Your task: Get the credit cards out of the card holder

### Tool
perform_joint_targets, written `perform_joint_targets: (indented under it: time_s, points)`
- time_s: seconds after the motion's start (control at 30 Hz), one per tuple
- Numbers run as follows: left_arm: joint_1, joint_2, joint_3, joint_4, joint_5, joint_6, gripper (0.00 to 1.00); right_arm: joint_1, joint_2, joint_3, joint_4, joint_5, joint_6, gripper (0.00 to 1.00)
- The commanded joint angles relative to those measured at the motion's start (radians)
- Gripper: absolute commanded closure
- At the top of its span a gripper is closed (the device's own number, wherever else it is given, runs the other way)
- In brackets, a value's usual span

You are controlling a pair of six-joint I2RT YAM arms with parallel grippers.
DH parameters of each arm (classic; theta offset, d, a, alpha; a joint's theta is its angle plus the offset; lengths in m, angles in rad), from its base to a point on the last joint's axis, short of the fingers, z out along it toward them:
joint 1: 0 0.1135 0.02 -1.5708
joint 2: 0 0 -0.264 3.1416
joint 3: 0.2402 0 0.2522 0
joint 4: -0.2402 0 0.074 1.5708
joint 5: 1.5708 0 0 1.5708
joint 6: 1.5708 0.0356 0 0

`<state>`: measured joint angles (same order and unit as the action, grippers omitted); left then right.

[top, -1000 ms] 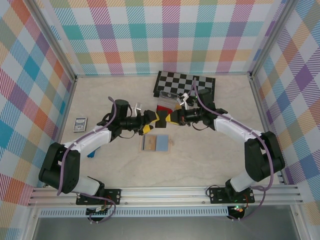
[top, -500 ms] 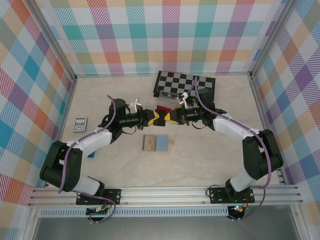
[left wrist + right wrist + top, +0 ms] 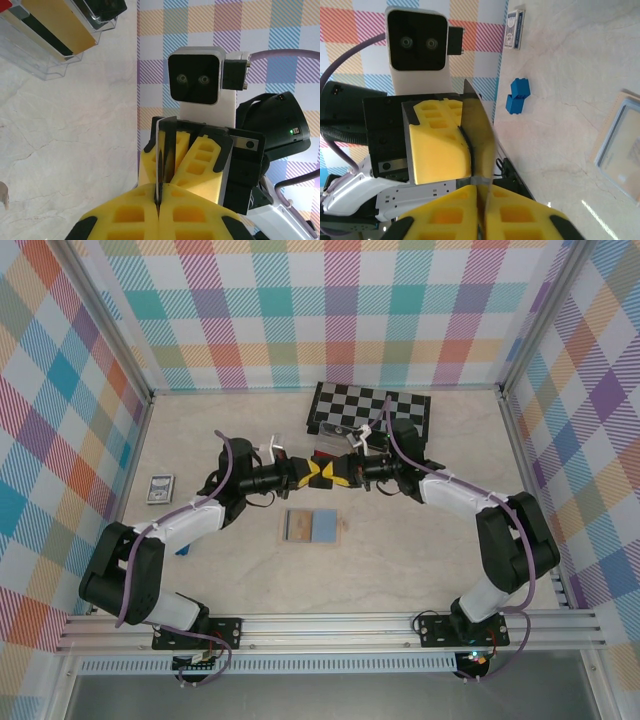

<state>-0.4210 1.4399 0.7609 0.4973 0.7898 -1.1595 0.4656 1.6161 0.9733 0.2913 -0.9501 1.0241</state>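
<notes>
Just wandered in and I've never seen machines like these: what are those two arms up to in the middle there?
The two arms meet tip to tip above the table. The left pincer and the right pincer are both clamped on the same thin card, held in the air between them, so it looks like a hand-over. The light blue card holder lies flat on the table, nearer the arms' bases.

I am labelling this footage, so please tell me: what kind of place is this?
Probably a robot test cell: two arms bolted to a metal rail, a tabletop boxed in by checked walls, props like a chessboard.
</notes>
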Motion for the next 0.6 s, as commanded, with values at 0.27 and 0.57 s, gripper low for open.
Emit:
perform_joint_targets:
  time_s: [0.27,0.57]
  points:
    - [0.078,-0.067,-0.014,-0.353,-0.092,0.169,0.53,0.008,-0.054,0.207,-0.566,0.317,-0.484,1.0]
    - [0.129,-0.137,0.087,-0.935,-0.426,0.476,0.19,-0.017,-0.025,0.482,-0.908,0.792,-0.984,1.0]
